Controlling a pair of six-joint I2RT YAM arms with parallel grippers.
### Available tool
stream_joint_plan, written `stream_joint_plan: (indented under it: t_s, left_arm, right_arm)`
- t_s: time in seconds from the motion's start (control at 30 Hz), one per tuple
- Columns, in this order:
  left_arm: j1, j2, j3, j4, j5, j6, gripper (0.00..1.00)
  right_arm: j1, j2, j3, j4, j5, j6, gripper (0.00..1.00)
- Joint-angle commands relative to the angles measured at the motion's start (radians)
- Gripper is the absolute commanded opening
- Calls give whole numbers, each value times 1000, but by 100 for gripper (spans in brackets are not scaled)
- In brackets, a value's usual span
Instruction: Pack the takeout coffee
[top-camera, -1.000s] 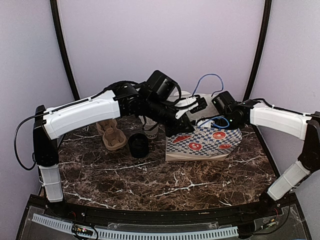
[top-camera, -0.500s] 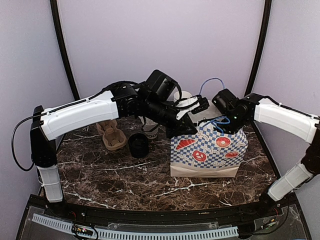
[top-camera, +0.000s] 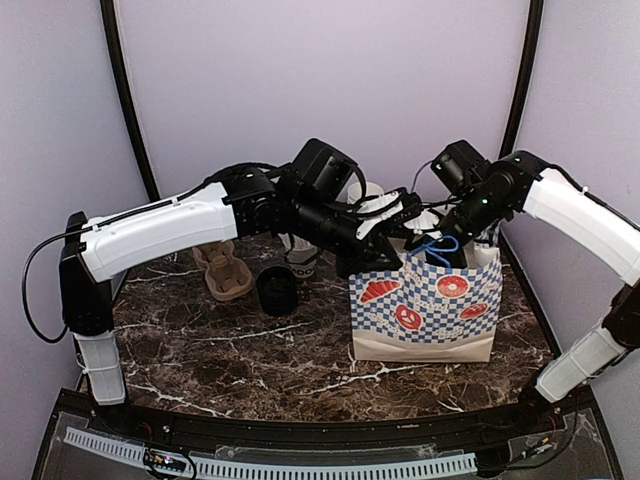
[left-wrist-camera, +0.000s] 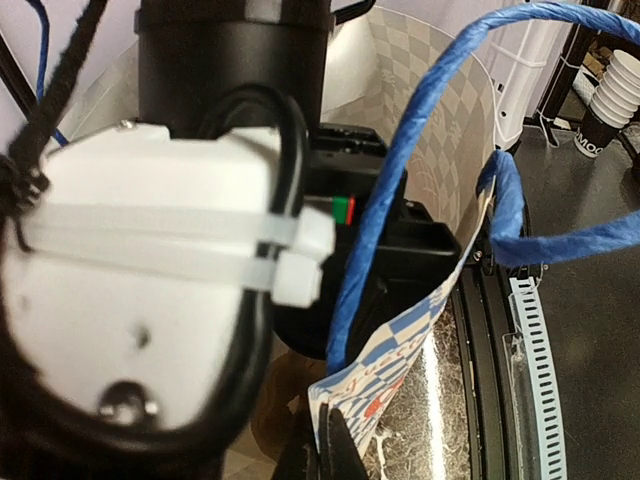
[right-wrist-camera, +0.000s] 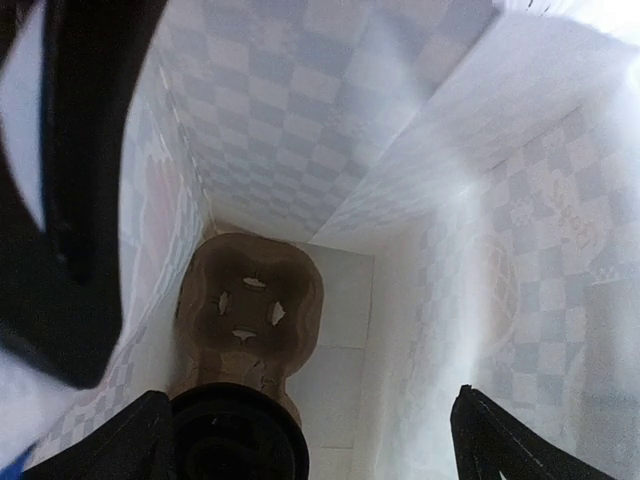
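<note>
Right wrist: right tool (right-wrist-camera: 315, 440) spread wide inside bag (right-wrist-camera: 300, 120), just above coffee's black lid (right-wrist-camera: 240, 440), seated in brown carrier (right-wrist-camera: 250, 300) on bag floor. Left tool (left-wrist-camera: 328, 450) clamped on bag rim.

White-shelled arms (top-camera: 160, 232), black joints (top-camera: 258, 205), black cables (top-camera: 36, 290).

I log the bag (top-camera: 425, 305) in blue-and-white checks with red prints, its cord handles (top-camera: 440, 247) bright blue. The table (top-camera: 250, 350) is dark brown marble veined white; the pulp carrier (top-camera: 225, 272) tan, the lid (top-camera: 277, 290) black, the cup (top-camera: 303, 258) white with dark lettering low. Inside the bag I note the checks showing paler
</note>
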Motion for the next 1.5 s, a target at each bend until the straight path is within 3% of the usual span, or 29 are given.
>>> stream_joint_plan:
  t_s: [0.0,0.37,0.63,0.73,0.8,1.03,1.17,1.3,1.47]
  left_arm:
    - [-18,-57,19,27,-49,-2,0]
    - [-81,-70,7,26,-152,-1,0]
    - [-97,-86,-30,40,-182,-45,1]
    - [-104,-86,-30,36,-150,-60,19]
    - [-107,-92,-32,37,-140,-68,25]
    - [-110,-118,-45,54,-143,-75,28]
    - [-114,-187,-24,115,-170,-113,46]
    - [-94,-247,-23,171,-316,-188,63]
    - [15,-180,50,90,-340,-270,70]
  right_arm:
    - [23,-3,140,-34,-60,12,99]
    - [22,50,362,-26,-99,75,99]
    - [-32,33,540,-11,-11,93,99]
    - [-89,10,532,-12,-5,93,99]
    - [-128,-5,508,-18,-17,96,99]
    - [-169,-87,371,31,-5,124,99]
    - [-195,-96,393,2,-8,118,97]
    - [-225,-111,404,-24,2,101,96]
    - [-261,-139,392,-10,-2,106,96]
